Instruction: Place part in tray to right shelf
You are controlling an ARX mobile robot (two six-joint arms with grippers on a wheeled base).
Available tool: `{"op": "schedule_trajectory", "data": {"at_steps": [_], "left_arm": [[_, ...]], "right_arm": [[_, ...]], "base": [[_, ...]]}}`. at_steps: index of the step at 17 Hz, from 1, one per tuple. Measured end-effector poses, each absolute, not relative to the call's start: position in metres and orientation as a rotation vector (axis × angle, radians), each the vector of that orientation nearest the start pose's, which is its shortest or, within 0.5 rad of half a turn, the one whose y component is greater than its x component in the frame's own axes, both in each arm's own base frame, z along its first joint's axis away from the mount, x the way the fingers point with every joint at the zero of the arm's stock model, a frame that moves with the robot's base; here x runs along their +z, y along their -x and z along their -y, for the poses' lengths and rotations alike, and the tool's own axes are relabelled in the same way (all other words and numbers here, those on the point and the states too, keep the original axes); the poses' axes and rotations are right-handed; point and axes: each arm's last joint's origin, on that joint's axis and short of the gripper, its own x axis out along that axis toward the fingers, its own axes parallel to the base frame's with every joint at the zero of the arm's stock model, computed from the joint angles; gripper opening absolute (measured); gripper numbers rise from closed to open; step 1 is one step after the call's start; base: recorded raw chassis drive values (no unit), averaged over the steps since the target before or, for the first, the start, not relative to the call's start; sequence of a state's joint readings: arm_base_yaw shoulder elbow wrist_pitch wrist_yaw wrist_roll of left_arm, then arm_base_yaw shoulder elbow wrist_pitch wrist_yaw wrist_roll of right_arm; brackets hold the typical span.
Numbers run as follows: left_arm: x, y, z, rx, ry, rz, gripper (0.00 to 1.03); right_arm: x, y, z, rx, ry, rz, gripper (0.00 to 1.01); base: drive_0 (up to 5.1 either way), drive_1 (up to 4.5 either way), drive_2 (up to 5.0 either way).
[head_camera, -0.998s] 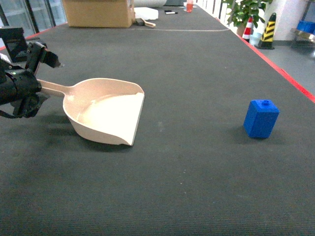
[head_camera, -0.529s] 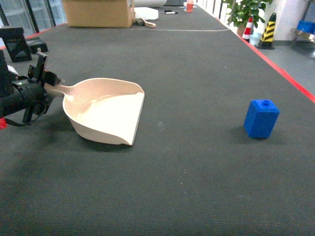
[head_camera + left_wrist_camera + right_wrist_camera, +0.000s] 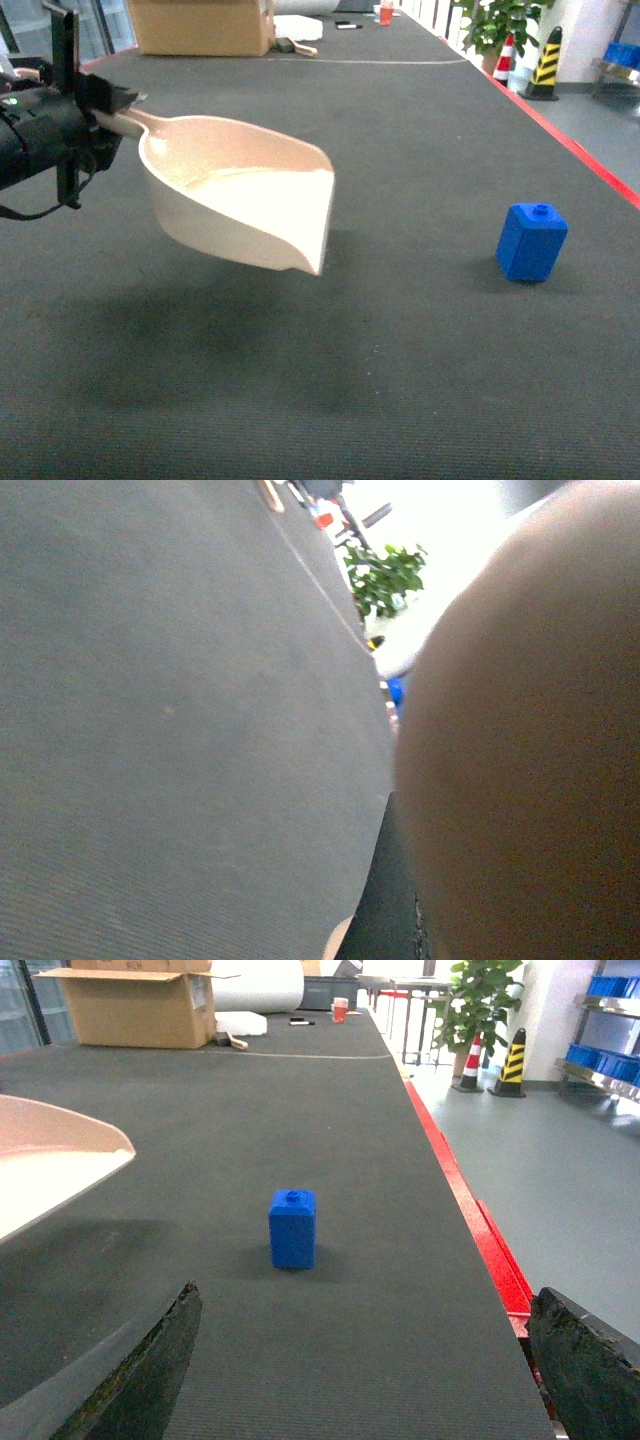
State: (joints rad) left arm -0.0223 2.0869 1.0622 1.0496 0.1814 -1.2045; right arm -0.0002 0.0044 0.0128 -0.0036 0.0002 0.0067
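While left gripper (image 3: 110, 105) holds tray (image 3: 240, 190); part (image 3: 531, 241) upright

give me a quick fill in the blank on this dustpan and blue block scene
1. The left gripper holds the cream dustpan by its ____.
2. The dustpan hangs ____ the dark mat, casting a shadow on it.
3. The blue block stands ____ on the mat, knob on top.
4. The right gripper has its jaws ____, holding nothing.

Missing words: handle; above; upright; open

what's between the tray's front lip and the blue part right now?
Nothing: in the head view only bare dark mat separates the lifted tray from the part. The right wrist view shows the same open stretch.
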Motion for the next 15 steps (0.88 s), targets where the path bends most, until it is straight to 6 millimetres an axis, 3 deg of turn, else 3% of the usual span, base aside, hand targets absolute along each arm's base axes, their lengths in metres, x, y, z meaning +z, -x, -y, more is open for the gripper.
{"op": "schedule_trajectory", "data": {"at_steps": [2, 6, 9, 14, 15], "left_arm": [[0.170, -0.409, 0.049, -0.333, 1.225, -0.109, 0.13], [0.176, -0.377, 0.101, -0.529, 1.297, -0.183, 0.13], [0.180, -0.370, 0.114, -0.556, 1.336, -0.190, 0.13], [0.176, -0.368, 0.111, -0.528, 1.353, -0.198, 0.13], [0.175, -0.368, 0.111, -0.526, 1.353, -0.201, 0.13]], "right_arm": [[0.167, -0.097, 0.000, 0.000, -0.007, 0.005, 0.98], [0.167, -0.097, 0.000, -0.001, -0.007, 0.004, 0.98], [0.167, -0.097, 0.000, -0.001, -0.007, 0.005, 0.98], [0.166, -0.097, 0.000, -0.009, -0.005, -0.010, 0.98], [0.164, -0.099, 0.000, -0.101, 0.031, -0.190, 0.98]], "base": [[0.0, 0.00, 0.0], [0.0, 0.00, 0.0], [0.0, 0.00, 0.0], [0.0, 0.00, 0.0], [0.0, 0.00, 0.0]]}}
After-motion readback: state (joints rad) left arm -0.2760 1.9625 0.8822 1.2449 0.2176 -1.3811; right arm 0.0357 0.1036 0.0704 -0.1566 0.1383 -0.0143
